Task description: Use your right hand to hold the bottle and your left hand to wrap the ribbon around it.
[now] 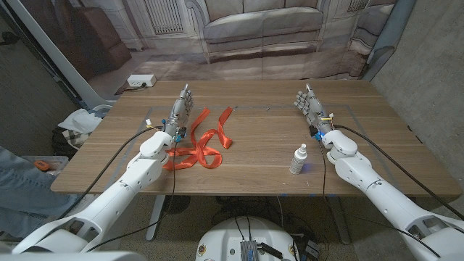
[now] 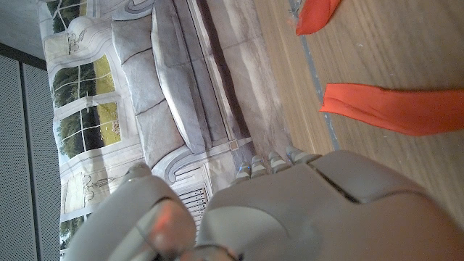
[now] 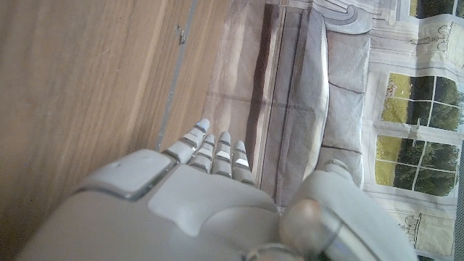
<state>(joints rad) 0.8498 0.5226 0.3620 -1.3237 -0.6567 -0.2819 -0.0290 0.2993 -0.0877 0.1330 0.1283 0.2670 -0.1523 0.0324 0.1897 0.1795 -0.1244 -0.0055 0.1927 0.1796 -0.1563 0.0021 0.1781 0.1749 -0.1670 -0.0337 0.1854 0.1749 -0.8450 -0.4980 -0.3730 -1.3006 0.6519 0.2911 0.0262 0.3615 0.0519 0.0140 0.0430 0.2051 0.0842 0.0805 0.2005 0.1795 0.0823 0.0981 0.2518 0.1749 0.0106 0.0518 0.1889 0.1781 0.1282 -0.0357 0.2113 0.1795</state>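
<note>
A small white bottle (image 1: 298,159) stands upright on the table's near right part. A long orange ribbon (image 1: 199,147) lies in loose loops left of centre, and two of its strips (image 2: 395,109) show in the left wrist view. My left hand (image 1: 181,106) stands just left of the ribbon's far end, fingers straight and together, holding nothing. My right hand (image 1: 309,106) stands well beyond the bottle, fingers stretched out, apart from it and empty. Its palm side shows in the right wrist view.
A white power strip (image 1: 141,81) lies on the table's far left corner. A person's leg in jeans (image 1: 18,181) is beside the table's left edge. Bare wood (image 1: 261,130) separates ribbon and bottle. A printed sofa backdrop (image 1: 261,29) hangs behind the table.
</note>
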